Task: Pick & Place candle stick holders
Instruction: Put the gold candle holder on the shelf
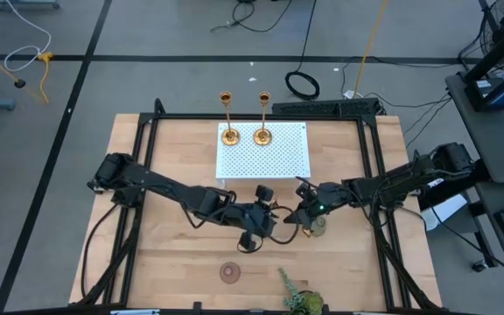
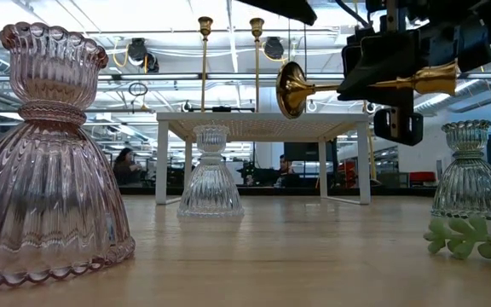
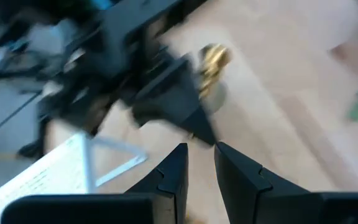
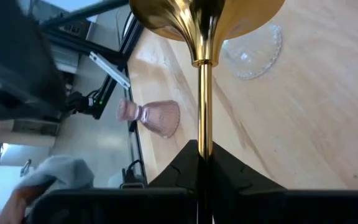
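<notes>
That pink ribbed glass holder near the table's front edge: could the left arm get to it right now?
Probably yes. The left gripper, fingers slightly apart and empty, hangs close to the pink ribbed glass holder, with only bare wooden table between them. The right gripper holds a gold candlestick off to the side.

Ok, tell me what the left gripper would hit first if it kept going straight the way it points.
Probably the right gripper, straight ahead of the left gripper in the left wrist view and shut on a gold candlestick. Depth is blurred, so the gap between them is uncertain.
</notes>
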Available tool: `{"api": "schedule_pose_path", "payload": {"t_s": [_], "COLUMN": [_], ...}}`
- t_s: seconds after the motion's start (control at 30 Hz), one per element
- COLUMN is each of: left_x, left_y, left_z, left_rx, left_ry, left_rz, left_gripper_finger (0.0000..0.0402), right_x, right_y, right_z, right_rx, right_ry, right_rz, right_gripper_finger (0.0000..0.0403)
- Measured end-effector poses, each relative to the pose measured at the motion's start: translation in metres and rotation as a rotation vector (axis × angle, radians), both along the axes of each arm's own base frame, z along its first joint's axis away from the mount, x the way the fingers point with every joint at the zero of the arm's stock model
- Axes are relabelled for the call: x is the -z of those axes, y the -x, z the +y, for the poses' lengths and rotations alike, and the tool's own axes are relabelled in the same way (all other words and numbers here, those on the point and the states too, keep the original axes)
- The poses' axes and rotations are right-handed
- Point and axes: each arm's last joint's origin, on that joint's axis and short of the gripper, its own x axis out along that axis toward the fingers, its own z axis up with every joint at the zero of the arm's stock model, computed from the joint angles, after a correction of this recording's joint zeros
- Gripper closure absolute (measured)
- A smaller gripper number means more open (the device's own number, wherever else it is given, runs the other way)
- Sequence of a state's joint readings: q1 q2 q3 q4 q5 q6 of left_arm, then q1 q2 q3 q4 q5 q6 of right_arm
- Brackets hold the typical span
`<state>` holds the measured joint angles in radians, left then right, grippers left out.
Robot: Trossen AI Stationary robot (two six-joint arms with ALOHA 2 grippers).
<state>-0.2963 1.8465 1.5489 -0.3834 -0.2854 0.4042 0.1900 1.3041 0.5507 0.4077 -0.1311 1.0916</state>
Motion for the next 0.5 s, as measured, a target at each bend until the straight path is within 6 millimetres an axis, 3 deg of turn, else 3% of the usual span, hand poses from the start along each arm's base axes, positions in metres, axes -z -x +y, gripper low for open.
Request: {"api": "schedule_pose_path", "payload": {"t_s": [0.13, 0.37, 0.5], "left_x": [0.012, 0.045, 0.050], "left_y": [-0.010, -0.027, -0.031], "left_z": [0.002, 0.008, 0.007], "left_rx": [0.099, 0.011, 0.024], "left_ry": [-0.010, -0.203, -0.240], "left_rz": [0.012, 0.041, 0.033], "left_gripper_finger": [0.0315, 0.0315, 0.0315], "right_x": [-0.001, -0.001, -0.001], "right_y": [-0.001, -0.001, -0.001], "right_z": [-0.004, -0.005, -0.004], "right_rx": [0.031, 0.058, 0.044], "right_ry": [-0.019, -0.100, -0.128], "right_rz": [-0.002, 0.021, 0.026], "right_gripper_finger": [0.0394, 0.0394, 0.0394]}}
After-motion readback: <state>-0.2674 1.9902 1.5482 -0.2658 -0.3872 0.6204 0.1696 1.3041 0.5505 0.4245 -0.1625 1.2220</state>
